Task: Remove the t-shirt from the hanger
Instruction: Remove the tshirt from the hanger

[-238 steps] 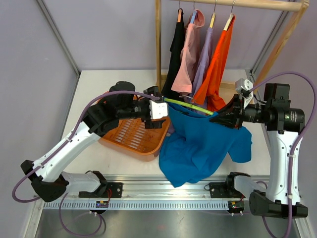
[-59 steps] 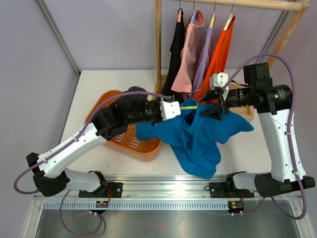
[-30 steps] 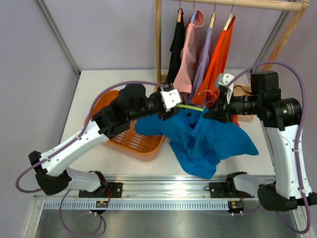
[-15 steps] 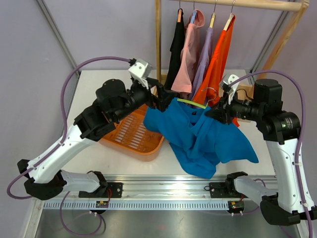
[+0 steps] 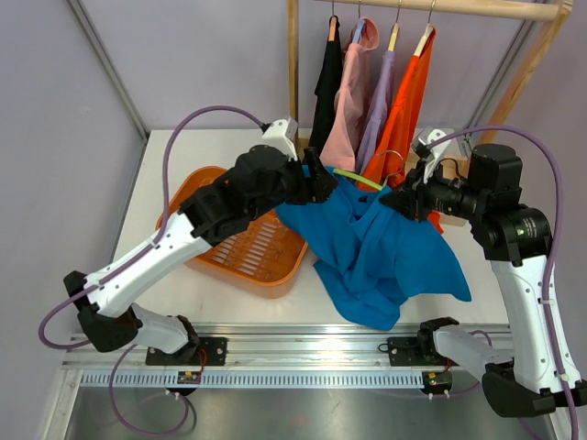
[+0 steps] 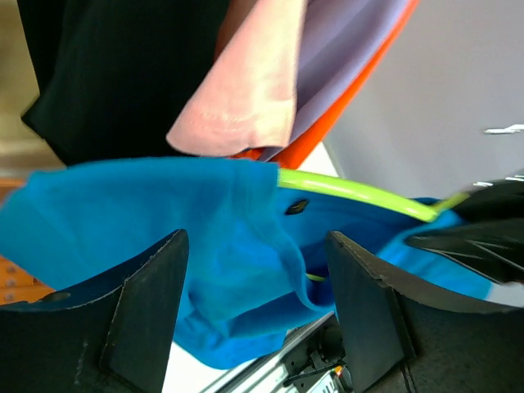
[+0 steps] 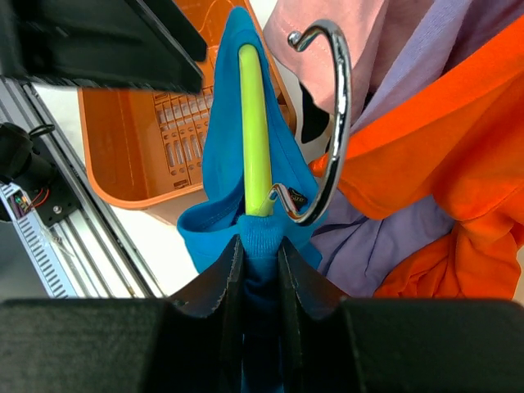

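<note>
t-shirt (image 5: 385, 257) on hanger (image 5: 353, 177), basket (image 5: 261, 246) to left, rack (image 5: 293, 73) behind

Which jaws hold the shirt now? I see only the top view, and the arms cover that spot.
Observer: The right jaws. The right wrist view shows them shut on shirt cloth at the near end of the hanger.
Operator: And the left jaws?
Observer: Wide open in the left wrist view, with the shirt ahead of them. I cannot tell whether they touch it.
Operator: Is the hook caught?
Observer: It seems not. The hook curls free in front of the hung clothes.
</note>
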Tool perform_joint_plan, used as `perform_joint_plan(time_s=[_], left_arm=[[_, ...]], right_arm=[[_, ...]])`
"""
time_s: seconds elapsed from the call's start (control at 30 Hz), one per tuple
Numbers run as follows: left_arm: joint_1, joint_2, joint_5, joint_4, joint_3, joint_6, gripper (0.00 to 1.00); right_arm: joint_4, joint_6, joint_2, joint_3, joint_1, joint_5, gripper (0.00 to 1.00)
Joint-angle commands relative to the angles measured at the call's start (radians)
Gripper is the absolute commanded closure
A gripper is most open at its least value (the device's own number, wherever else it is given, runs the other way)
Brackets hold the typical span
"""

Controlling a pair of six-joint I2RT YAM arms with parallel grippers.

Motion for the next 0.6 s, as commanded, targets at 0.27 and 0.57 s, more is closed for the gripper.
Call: perform_joint_plan(time_s=[0.27,0.57], left_arm=[[-0.026,0.094,-0.119,0.003,0.096,-0.050,0.33],[-0.027,0.138,-0.237,0.019,0.100,-0.025,0.54]], right_arm=[[0.114,0.063,-0.027,0.005,0.000,-0.014,1.00],[0.126,0.095,-0.033,0.012,0.000,-0.041,1.00]])
